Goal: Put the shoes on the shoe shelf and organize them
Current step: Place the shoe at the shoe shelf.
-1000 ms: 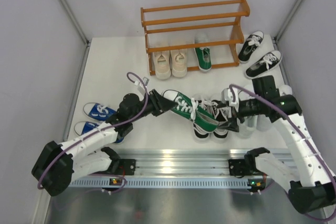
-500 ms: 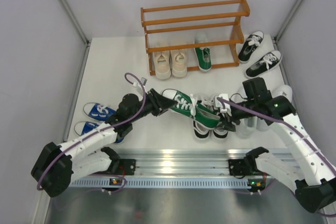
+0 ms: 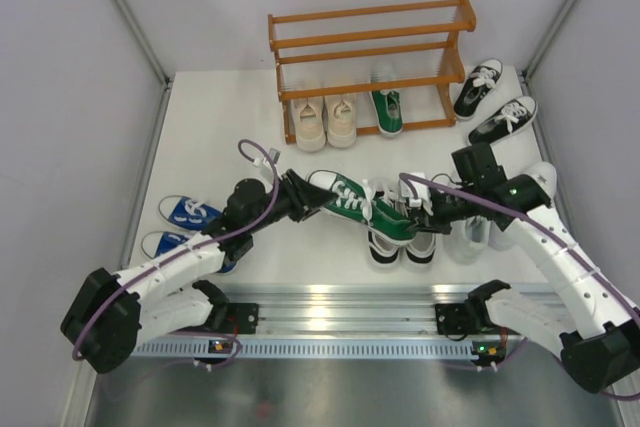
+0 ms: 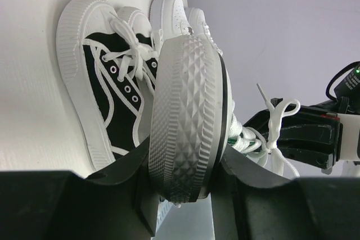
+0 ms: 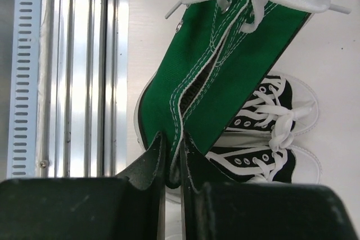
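Green sneaker [image 3: 362, 209] held in the air by both grippers, table centre.
Shoe shelf [image 3: 370, 15], three stepped tiers of orange-brown wooden bars, stands at 12 o'clock; a beige pair [image 3: 325, 119] and one green shoe [image 3: 388, 112] sit at its lowest level. The held sneaker has green canvas, white laces and a diamond-tread rubber sole, toe to 10 o'clock and heel to 4, above the black pair [image 3: 400, 250]. Left gripper [image 3: 300, 192] clamps the toe, jaws part-spread. Right gripper [image 3: 420, 219] pinches the heel collar, jaws nearly together.

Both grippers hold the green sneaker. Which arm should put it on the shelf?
Probably right. The right gripper pinches the heel collar of the green canvas sneaker and is nearer the gap beside its green mate on the orange-brown wooden shelf; the left gripper clamps the toe.
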You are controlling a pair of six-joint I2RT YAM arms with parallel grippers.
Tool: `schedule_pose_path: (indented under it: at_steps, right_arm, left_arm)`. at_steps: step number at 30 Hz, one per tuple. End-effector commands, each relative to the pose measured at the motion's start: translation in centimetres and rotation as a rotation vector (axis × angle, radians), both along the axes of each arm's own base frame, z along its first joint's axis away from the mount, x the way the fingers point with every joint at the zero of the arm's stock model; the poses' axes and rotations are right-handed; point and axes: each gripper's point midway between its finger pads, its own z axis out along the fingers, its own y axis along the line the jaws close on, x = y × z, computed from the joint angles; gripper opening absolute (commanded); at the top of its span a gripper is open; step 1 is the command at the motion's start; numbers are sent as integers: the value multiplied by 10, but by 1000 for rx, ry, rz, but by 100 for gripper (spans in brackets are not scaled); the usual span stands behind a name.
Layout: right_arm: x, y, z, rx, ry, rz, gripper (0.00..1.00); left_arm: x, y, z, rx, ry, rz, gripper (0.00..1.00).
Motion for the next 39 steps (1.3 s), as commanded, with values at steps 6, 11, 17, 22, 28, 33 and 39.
schedule_pose_path:
  at_steps: [6, 11, 17, 22, 28, 33, 39]
  right_arm:
    - [36, -16, 45, 60, -122, -196, 0]
    - [53, -47, 64, 26, -234, -360, 0]
    - [71, -89, 78, -71, -313, -543, 0]
    - [86, -117, 84, -124, -336, -659, 0]
    - [125, -130, 81, -161, -344, -737, 0]
    - [167, -135, 74, -173, -342, -799, 0]
    - [215, -141, 71, -168, -374, -860, 0]
  left_arm:
    - [5, 7, 40, -53, -175, 27, 79]
    - [11, 22, 33, 24, -190, 46, 86]
    - [12, 46, 33, 214, -271, 76, 87]
    - [5, 69, 41, 392, -375, 85, 87]
    - [-7, 91, 36, 515, -413, 89, 87]
    - [-18, 99, 43, 505, -448, 97, 88]
    - [-28, 105, 45, 489, -465, 106, 88]
